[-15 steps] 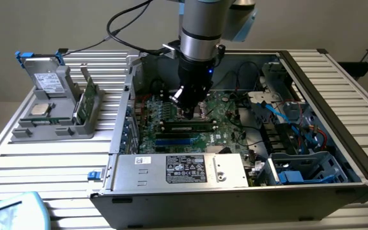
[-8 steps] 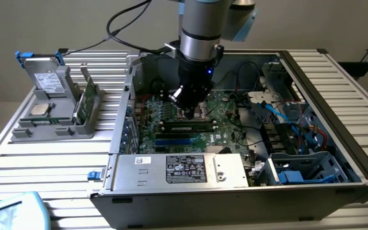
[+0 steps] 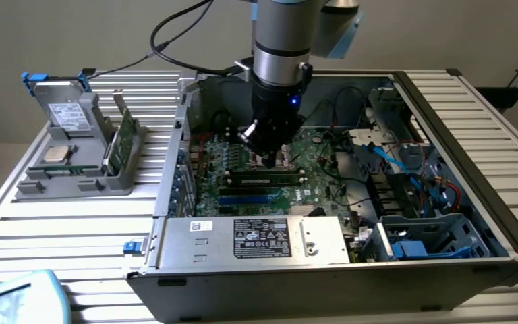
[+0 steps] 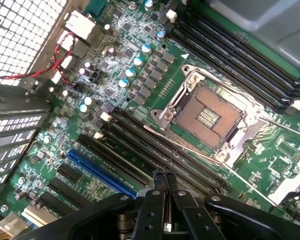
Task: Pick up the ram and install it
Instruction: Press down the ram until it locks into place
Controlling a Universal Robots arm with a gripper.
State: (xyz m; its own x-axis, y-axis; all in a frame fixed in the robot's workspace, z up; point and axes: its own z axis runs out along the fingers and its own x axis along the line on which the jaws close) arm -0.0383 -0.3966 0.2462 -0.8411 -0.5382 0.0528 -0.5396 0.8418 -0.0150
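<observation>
A green ram stick stands on edge in the grey holder at the exterior view's left, outside the case. My gripper hangs inside the open computer case, low over the motherboard. Its fingers are shut together with nothing between them, tips just above the long black memory slots beside the open processor socket. In the exterior view a long dark stick with a green edge sits in a slot right in front of the gripper; whether it is fully seated I cannot tell.
The holder also carries a grey drive and a silver chip. A power supply box spans the case front. Blue cables and a drive cage crowd the exterior view's right. A blue slot and red wires lie near.
</observation>
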